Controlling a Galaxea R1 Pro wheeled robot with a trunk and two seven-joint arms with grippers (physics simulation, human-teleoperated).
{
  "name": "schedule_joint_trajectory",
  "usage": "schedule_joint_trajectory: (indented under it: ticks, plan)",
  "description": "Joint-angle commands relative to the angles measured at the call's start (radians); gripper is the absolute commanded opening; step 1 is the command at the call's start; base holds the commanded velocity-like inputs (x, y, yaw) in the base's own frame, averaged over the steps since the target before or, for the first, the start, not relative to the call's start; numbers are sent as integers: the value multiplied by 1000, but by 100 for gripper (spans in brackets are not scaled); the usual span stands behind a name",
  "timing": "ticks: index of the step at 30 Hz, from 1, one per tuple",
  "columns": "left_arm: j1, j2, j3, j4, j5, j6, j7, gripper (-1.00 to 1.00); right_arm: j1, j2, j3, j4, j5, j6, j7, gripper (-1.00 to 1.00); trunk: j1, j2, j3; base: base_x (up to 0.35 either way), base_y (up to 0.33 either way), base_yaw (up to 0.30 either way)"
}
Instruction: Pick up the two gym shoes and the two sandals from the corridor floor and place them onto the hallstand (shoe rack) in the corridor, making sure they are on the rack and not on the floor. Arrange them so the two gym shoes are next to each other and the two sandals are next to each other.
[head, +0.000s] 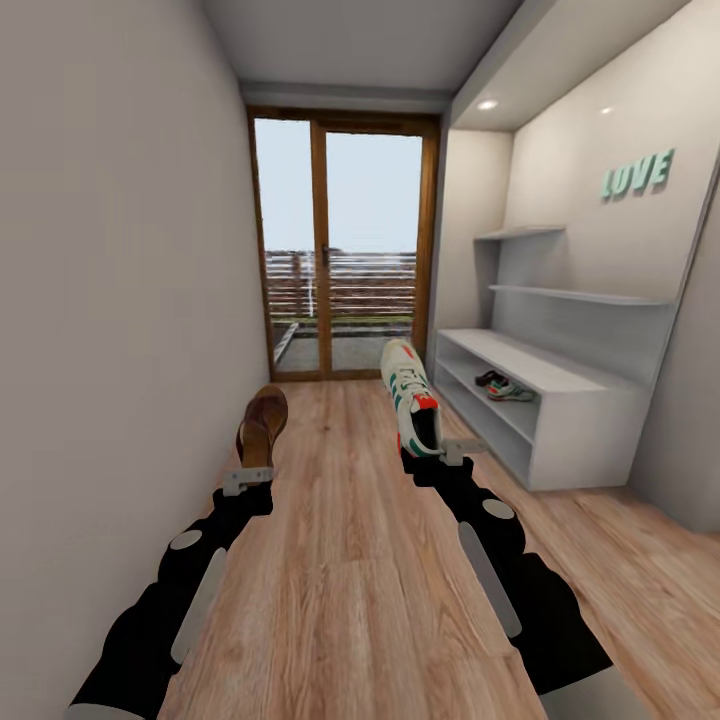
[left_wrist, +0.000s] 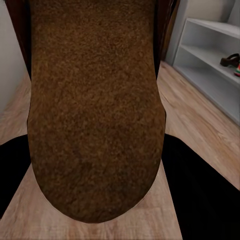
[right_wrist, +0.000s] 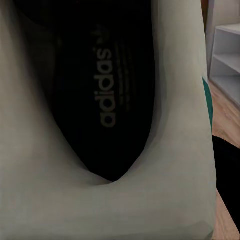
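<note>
We can see only part of the fingers of the left hand (head: 250, 478); the heel of the brown sandal (head: 262, 424) covers the rest. The right hand (head: 447, 452) is likewise partly masked by the sneaker (head: 410, 398). On the shoe rack (head: 560, 385), a second sneaker (head: 508, 389) and a dark shape (head: 486, 378) beside it are too small to make out. Both wrist views crop the held shoes at their edges.

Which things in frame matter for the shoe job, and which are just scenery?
Job:
- sandal, held in left gripper
- gym shoe, held in right gripper
- gym shoe and sandal already on the shelf
- hallstand
- corridor floor

Scenery:
- LOVE wall letters
- glass door
- fence outside
</note>
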Motion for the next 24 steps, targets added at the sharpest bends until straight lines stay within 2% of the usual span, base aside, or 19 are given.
schedule_joint_trajectory:
  ticks: [1, 12, 24]
  plan:
    - [-1, 1, -1, -1, 8, 5, 3, -100, -1, 0, 2, -1, -10, 4, -10, -100, 0, -1, -1, 346, 0, -52]
    - [-1, 1, -1, -1, 8, 5, 3, -100, -1, 0, 2, -2, -10, 5, -10, -100, 0, -1, -1, 346, 0, -202]
    - [-1, 1, -1, -1, 8, 5, 3, -100, -1, 0, 2, -1, -9, 4, -10, -100, 0, -1, -1, 346, 0, -13]
